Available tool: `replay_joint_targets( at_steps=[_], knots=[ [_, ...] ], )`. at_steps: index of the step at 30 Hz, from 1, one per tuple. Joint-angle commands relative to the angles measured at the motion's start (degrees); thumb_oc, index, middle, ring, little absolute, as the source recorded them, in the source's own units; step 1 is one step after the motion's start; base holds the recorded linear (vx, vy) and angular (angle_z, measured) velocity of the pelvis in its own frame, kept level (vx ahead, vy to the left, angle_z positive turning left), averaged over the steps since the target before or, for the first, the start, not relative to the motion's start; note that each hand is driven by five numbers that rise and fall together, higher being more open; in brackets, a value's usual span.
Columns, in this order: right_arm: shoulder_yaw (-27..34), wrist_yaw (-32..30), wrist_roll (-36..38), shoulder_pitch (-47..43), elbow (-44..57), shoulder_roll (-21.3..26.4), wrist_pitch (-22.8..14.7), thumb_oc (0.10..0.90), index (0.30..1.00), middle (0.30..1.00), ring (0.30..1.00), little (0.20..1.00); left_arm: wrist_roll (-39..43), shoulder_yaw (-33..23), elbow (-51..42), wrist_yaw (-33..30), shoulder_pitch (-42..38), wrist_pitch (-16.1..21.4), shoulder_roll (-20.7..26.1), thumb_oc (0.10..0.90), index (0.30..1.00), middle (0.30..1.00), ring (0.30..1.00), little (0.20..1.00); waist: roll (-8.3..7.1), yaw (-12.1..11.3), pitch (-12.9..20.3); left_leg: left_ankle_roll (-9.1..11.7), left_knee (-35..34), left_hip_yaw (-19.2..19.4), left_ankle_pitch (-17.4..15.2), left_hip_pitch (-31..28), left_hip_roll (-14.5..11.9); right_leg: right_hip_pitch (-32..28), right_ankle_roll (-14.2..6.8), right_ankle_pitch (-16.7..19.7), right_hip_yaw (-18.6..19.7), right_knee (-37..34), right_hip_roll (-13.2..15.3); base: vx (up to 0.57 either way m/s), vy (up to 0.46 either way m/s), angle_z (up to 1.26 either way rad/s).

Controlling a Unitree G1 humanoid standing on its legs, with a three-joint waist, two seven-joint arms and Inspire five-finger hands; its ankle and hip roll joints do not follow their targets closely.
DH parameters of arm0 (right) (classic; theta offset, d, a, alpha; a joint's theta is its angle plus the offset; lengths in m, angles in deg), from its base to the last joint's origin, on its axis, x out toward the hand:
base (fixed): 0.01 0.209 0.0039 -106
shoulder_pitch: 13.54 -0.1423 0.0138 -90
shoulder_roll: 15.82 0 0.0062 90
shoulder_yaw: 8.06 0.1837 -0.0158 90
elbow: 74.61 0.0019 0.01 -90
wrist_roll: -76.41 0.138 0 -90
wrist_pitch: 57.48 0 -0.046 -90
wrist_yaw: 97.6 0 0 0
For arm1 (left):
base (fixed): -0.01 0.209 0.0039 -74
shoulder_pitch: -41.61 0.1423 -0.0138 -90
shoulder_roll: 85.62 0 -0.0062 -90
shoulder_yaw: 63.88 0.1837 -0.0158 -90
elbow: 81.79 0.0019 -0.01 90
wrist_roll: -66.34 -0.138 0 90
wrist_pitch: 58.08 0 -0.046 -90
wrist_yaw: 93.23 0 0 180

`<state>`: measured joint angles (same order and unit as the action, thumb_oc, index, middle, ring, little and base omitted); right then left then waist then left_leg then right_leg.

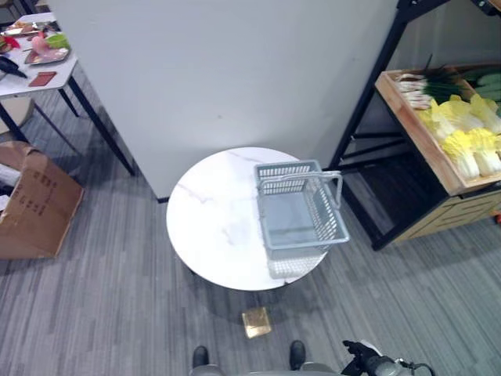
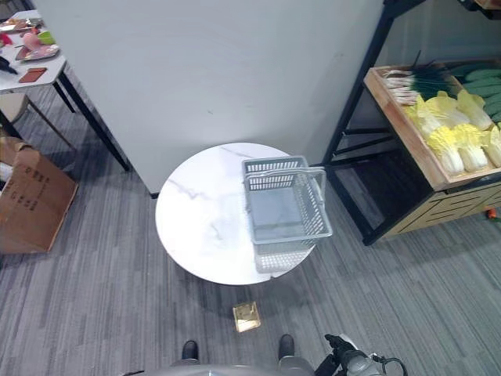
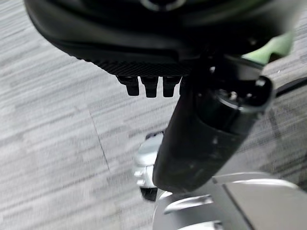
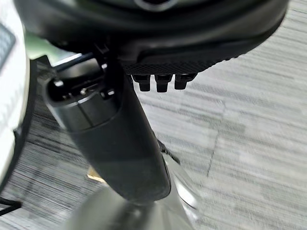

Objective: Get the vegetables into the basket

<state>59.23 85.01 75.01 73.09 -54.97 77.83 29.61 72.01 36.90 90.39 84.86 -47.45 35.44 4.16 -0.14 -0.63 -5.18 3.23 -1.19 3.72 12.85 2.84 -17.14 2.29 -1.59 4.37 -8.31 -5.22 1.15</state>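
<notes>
A grey plastic basket (image 1: 272, 223) stands empty on the right side of a round white table (image 1: 211, 227), its handle tilted towards the back. The vegetables lie in a wooden shelf tray (image 1: 415, 133) at the far right: yellow-white cabbages (image 1: 470, 145), green onions (image 1: 430, 86) and cucumbers (image 1: 489, 82). My right hand (image 1: 360, 354) hangs low at the near right, far from the basket, with its thumb (image 4: 120, 143) and fingers straight over the floor, holding nothing. My left hand (image 3: 201, 143) also hangs over the grey floor, fingers relaxed and empty.
A black rack frame (image 1: 368, 102) carries the shelf tray to the right of the table. A small golden box (image 1: 256, 322) lies on the floor just before the table. A cardboard box (image 1: 35, 204) and a cluttered white table (image 1: 31, 78) stand at the left, a white partition (image 1: 235, 70) behind.
</notes>
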Motion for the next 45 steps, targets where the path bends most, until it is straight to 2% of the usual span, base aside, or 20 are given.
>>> replay_joint_targets(
  at_steps=[1, 3, 5, 7, 15, 20, 22, 24, 25, 26, 27, 28, 30, 31, 33, 35, 36, 38, 39, 45],
  knots=[
    [1.1, -0.7, 2.4, -4.0, -2.3, 0.7, -1.7, 0.9, 1.0, 1.0, 1.0, 1.0, 0.7, 1.1, -1.1, 0.3, -4.9, 0.9, -2.1, 0.9, 1.0, 1.0, 1.0, 1.0, -0.81, 1.5, -2.3, 5.8, 0.0, 0.2, -5.8, -4.4, 3.8, 0.2, -5.8, 1.0, -1.6, 3.1, 6.4, 0.0, -0.219, 0.43],
    [3.1, -1.0, 2.3, -2.5, -5.6, 1.9, -1.1, 0.9, 1.0, 1.0, 1.0, 1.0, 1.0, 1.3, -1.7, 0.3, -5.0, 0.8, -2.4, 0.9, 1.0, 1.0, 1.0, 1.0, -0.57, 2.2, -2.5, 5.5, 3.0, 2.9, -6.4, -3.2, 5.0, -1.5, -5.2, 0.6, -3.5, 2.2, 6.8, 0.01, -0.128, 0.62],
    [3.6, -1.0, 1.6, -1.9, -7.3, 2.3, -0.7, 0.9, 1.0, 1.0, 1.0, 1.0, 0.8, 1.5, -1.5, 0.3, -5.0, 0.8, -2.5, 0.9, 1.0, 1.0, 1.0, 1.0, -0.58, 2.1, -2.4, 4.8, 2.7, 1.6, -7.8, -2.7, 7.6, -2.0, -5.4, 0.9, -3.6, 1.5, 7.0, 0.03, -0.047, 0.59],
    [4.0, -0.9, -0.3, -1.1, -8.4, 2.2, -0.3, 0.9, 1.0, 1.0, 1.0, 1.0, -0.1, 1.3, -0.6, 0.6, -4.2, 0.8, -2.6, 0.9, 1.0, 1.0, 1.0, 1.0, -0.82, 2.2, -1.3, 2.5, -1.7, 0.8, -10.9, -4.3, 11.1, -1.9, -5.9, 1.6, -2.6, 1.3, 7.1, 0.05, 0.071, 0.07],
    [5.1, -1.2, 1.0, -1.2, -8.6, 1.0, -0.3, 0.9, 1.0, 1.0, 1.0, 1.0, -0.3, 0.5, -0.3, 0.8, -3.4, 0.9, -1.9, 0.9, 1.0, 1.0, 1.0, 1.0, -1.62, 1.9, -0.1, 1.8, -3.8, 2.3, -11.9, -6.1, 11.9, -1.6, -7.3, 3.4, -1.3, 0.5, 8.5, 0.01, 0.088, -0.15],
    [7.4, -2.6, 1.4, -3.0, -11.1, 2.6, 0.3, 0.9, 1.0, 1.0, 1.0, 1.0, -1.2, 0.2, 0.5, 0.5, -3.0, 0.8, -1.2, 0.9, 1.0, 1.0, 1.0, 1.0, -2.47, 1.1, 0.5, 1.6, -3.8, 2.6, -12.5, -6.8, 12.1, -2.1, -7.9, 3.7, -1.2, 0.2, 9.0, 0.01, 0.033, -0.03],
    [9.4, -3.7, 0.9, -4.8, -12.8, 5.5, 0.6, 0.9, 1.0, 1.0, 1.0, 1.0, -1.6, 0.0, 0.7, 0.5, -2.7, 0.6, -0.8, 0.9, 1.0, 1.0, 1.0, 1.0, -2.8, 0.8, 0.8, 1.6, -3.8, 2.5, -12.7, -7.2, 12.1, -2.4, -8.1, 3.8, -1.3, 0.2, 9.2, 0.0, 0.0, 0.0],
    [12.6, -6.2, 1.2, -9.4, -14.6, 11.8, 0.8, 0.9, 1.0, 1.0, 1.0, 1.0, -1.6, 0.4, -0.1, 0.6, -2.3, 0.6, -0.2, 0.9, 1.0, 1.0, 1.0, 1.0, -2.9, 0.4, 0.8, 1.7, -3.8, 2.5, -12.8, -7.2, 12.0, -2.5, -8.3, 3.9, -1.2, 0.2, 9.3, 0.0, 0.0, 0.0],
    [12.6, -6.1, 1.2, -9.4, -14.7, 11.8, 0.8, 0.9, 1.0, 1.0, 1.0, 1.0, -1.6, 0.4, -0.1, 0.6, -2.3, 0.6, -0.2, 0.9, 1.0, 1.0, 1.0, 1.0, -2.86, 0.4, 0.7, 1.7, -3.8, 2.5, -12.8, -7.2, 12.0, -2.5, -8.3, 3.9, -1.2, 0.2, 9.3, -0.03, 0.032, -0.01],
    [13.7, -8.1, 1.3, -12.7, -14.0, 15.2, 0.4, 0.9, 1.0, 1.0, 1.0, 1.0, -0.9, 0.8, -0.8, 0.9, -2.0, 0.8, -0.4, 0.9, 1.0, 1.0, 1.0, 1.0, -2.89, 0.3, 0.7, 1.7, -3.8, 2.6, -12.8, -7.2, 12.0, -2.5, -8.5, 4.0, -1.1, 0.2, 9.3, 0.0, 0.0, 0.0],
    [13.7, -8.1, 1.3, -12.7, -14.0, 15.2, 0.4, 0.9, 1.0, 1.0, 1.0, 1.0, -0.9, 0.8, -0.8, 0.9, -2.0, 0.8, -0.4, 0.9, 1.0, 1.0, 1.0, 1.0, -2.85, 0.3, 0.6, 1.7, -3.8, 2.6, -12.8, -7.2, 12.0, -2.5, -8.5, 4.0, -1.1, 0.2, 9.3, -0.03, 0.033, -0.03],
    [13.5, -11.1, 1.0, -15.5, -9.5, 17.6, -0.4, 0.9, 1.0, 1.0, 1.0, 1.0, 0.2, 0.7, -1.3, 0.9, -1.8, 1.0, -0.6, 0.9, 1.0, 1.0, 1.0, 1.0, -2.91, 0.4, 0.5, 1.8, -3.8, 2.9, -12.7, -7.1, 11.9, -2.3, -8.5, 4.2, -0.8, 0.2, 9.3, -0.02, 0.016, -0.04],
    [13.3, -12.1, 0.4, -16.3, -4.9, 18.9, -0.7, 0.9, 1.0, 1.0, 1.0, 1.0, 0.5, 0.4, -1.3, 0.7, -1.7, 1.0, -0.6, 0.9, 1.0, 1.0, 1.0, 1.0, -2.97, 0.7, 0.4, 1.8, -3.8, 3.1, -12.6, -7.1, 11.8, -2.2, -8.5, 4.2, -0.6, 0.2, 9.3, -0.02, 0.017, -0.08],
    [14.1, -15.9, -2.2, -16.1, 4.4, 20.8, -1.5, 0.9, 1.0, 1.0, 1.0, 1.0, 0.9, -0.2, -1.2, 0.2, -1.5, 1.1, -1.0, 0.9, 1.0, 1.0, 1.0, 1.0, -2.93, 1.1, 0.3, 1.9, -3.8, 3.2, -12.6, -7.2, 11.7, -2.1, -8.6, 4.3, -0.3, 0.2, 9.2, -0.01, 0.013, -0.16],
    [14.2, -15.9, -2.3, -15.9, 4.5, 20.8, -1.4, 0.9, 1.0, 1.0, 1.0, 1.0, 0.9, -0.1, -1.1, 0.2, -1.5, 1.1, -1.0, 0.9, 1.0, 1.0, 1.0, 1.0, -2.91, 1.0, 0.3, 1.9, -3.8, 3.2, -12.7, -7.2, 11.7, -2.1, -8.6, 4.3, -0.3, 0.2, 9.2, 0.0, 0.005, -0.14],
    [14.7, -19.1, -9.3, -16.2, 23.2, 25.9, -2.3, 0.9, 1.0, 1.0, 1.0, 1.0, 0.8, -1.7, -1.1, -0.3, -0.9, 1.1, -0.9, 0.9, 1.0, 1.0, 1.0, 1.0, -2.87, 1.0, 0.4, 2.1, -3.8, 3.1, -12.6, -7.2, 11.3, -2.2, -8.6, 4.1, -0.5, 0.2, 9.1, 0.01, -0.003, -0.02],
    [13.5, -18.5, -11.3, -17.5, 26.7, 27.5, -2.9, 0.9, 1.0, 1.0, 1.0, 1.0, 0.4, -1.8, -1.0, -0.3, -0.8, 1.1, -0.7, 0.9, 1.0, 1.0, 1.0, 1.0, -2.91, 0.7, 0.5, 2.1, -3.8, 3.0, -12.5, -7.2, 11.3, -2.3, -8.6, 4.0, -0.6, 0.2, 9.1, 0.02, -0.017, -0.04],
    [13.0, -18.8, -11.9, -18.2, 27.4, 28.1, -3.1, 0.9, 1.0, 1.0, 1.0, 1.0, 0.2, -1.9, -0.9, -0.2, -0.9, 1.0, -0.7, 0.9, 1.0, 1.0, 1.0, 1.0, -2.84, 0.6, 0.5, 2.2, -3.8, 2.9, -12.5, -7.2, 11.2, -2.4, -8.6, 3.9, -0.7, 0.2, 9.1, 0.01, -0.008, -0.02],
    [9.6, -17.2, -13.0, -21.2, 31.5, 30.0, -4.5, 0.9, 1.0, 1.0, 1.0, 1.0, -0.6, -1.7, -0.5, -0.1, -0.9, 0.8, -0.4, 0.9, 1.0, 1.0, 1.0, 1.0, -2.87, -0.1, 0.5, 2.3, -3.8, 2.8, -12.3, -7.1, 11.1, -2.6, -8.5, 3.7, -1.0, 0.2, 9.1, 0.02, -0.021, 0.04],
    [2.8, -14.9, -11.4, -30.1, 33.1, 29.0, -5.6, 0.9, 1.0, 1.0, 1.0, 1.0, -0.5, -0.9, -0.2, 0.1, -0.6, 0.6, 0.0, 0.9, 1.0, 1.0, 1.0, 1.0, -2.9, -1.6, 0.5, 2.7, -3.8, 2.1, -11.8, -6.7, 10.7, -2.9, -8.2, 3.3, -1.8, 0.2, 8.7, 0.02, -0.028, 0.06]
  ],
)
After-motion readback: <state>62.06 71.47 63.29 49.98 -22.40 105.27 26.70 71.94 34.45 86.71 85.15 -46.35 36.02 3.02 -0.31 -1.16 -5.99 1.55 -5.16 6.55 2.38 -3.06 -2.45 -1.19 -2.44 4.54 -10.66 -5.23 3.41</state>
